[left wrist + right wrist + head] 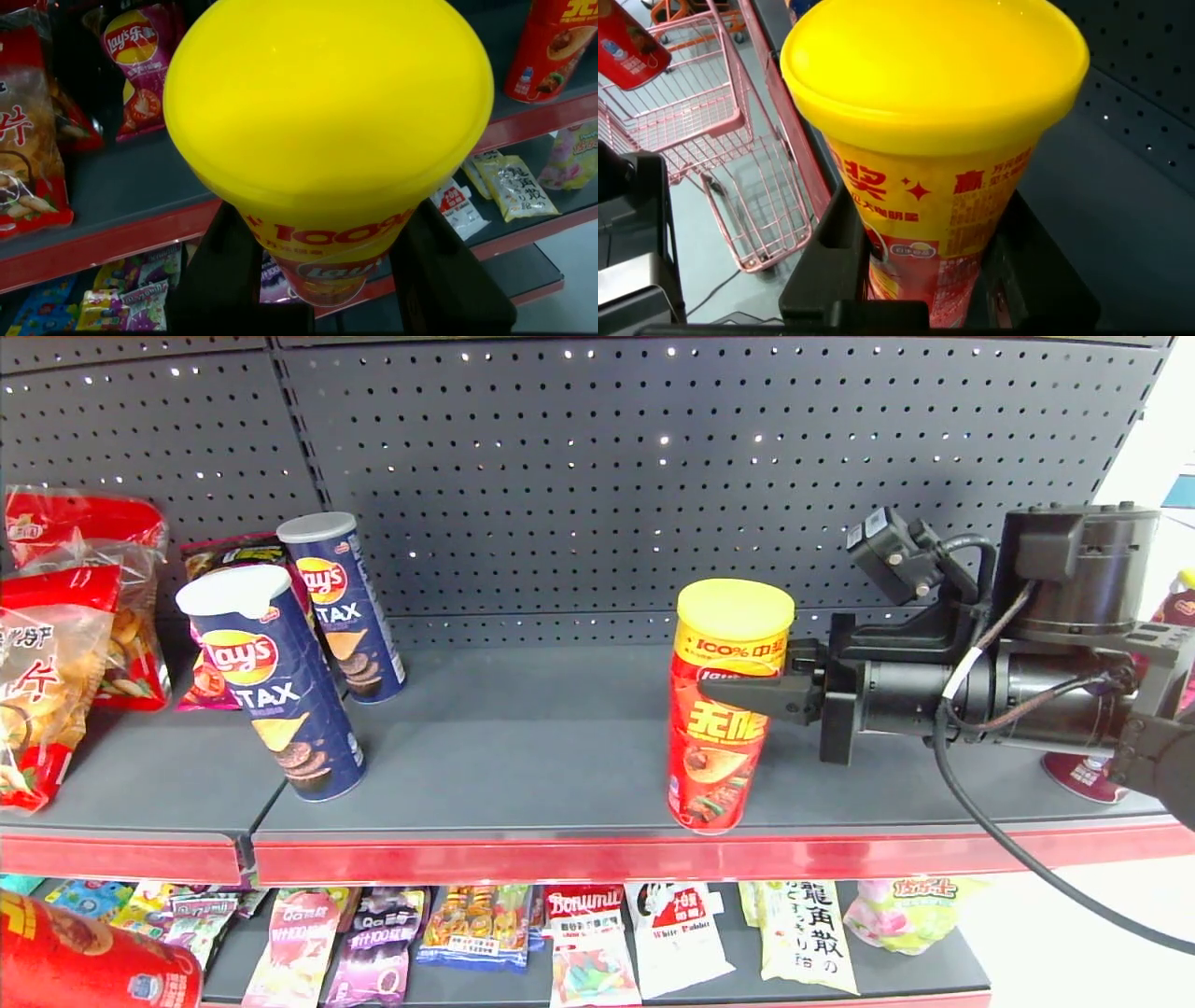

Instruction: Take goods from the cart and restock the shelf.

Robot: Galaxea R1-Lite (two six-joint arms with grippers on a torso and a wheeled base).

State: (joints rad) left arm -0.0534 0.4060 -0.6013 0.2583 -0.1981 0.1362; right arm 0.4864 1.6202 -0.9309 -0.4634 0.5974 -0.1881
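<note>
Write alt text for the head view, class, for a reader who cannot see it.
The right gripper grips a yellow-lidded red crisp can standing near the front edge of a grey shelf. To the left stand two blue crisp cans, leaning, beside snack bags; a second red can pokes in at the lower-left corner. Sweet packets line the lower shelf.

The red can (714, 747) is showing a glossy printed wrap under a smooth yellow plastic lid (735, 607); the shelf (560, 756) is looking like matt grey metal; the snack bags (56, 644) are glinting like crinkled film.
</note>
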